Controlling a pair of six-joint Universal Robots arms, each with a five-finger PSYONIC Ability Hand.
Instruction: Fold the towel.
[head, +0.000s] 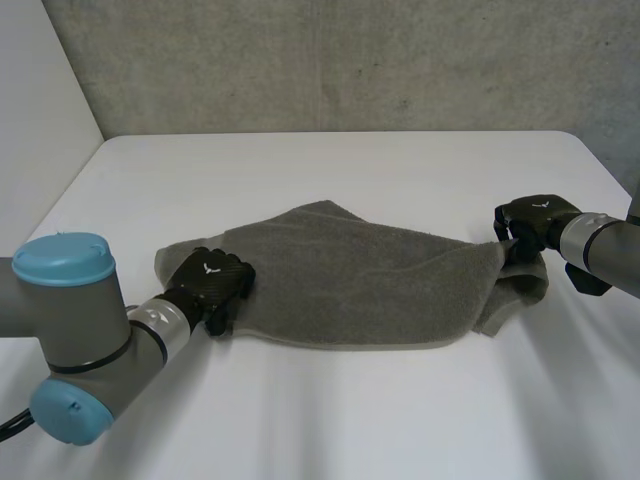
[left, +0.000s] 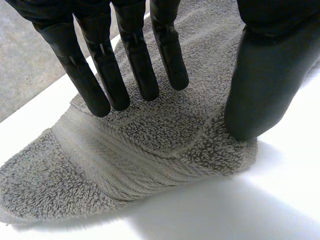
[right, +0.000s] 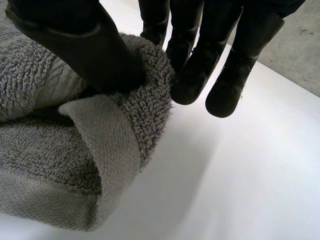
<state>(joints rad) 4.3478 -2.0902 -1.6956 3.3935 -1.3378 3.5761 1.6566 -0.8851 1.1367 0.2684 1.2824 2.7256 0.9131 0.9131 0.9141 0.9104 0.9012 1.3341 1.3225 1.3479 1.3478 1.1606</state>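
Observation:
A grey towel (head: 350, 280) lies spread and rumpled across the middle of the white table (head: 330, 160). My left hand (head: 212, 280) rests on its near left corner. In the left wrist view the fingers (left: 135, 65) reach out straight over the towel (left: 150, 145), and the thumb (left: 265, 85) presses down on the pile near the edge with no cloth lifted between them. My right hand (head: 535, 222) is at the towel's right end. There the thumb (right: 85, 45) and fingers (right: 195, 65) pinch a folded-over edge of the towel (right: 50, 150), which is raised a little off the table.
A grey wall runs behind the table's far edge. Bare white table surrounds the towel on every side. The towel's right end is bunched and doubled under my right hand.

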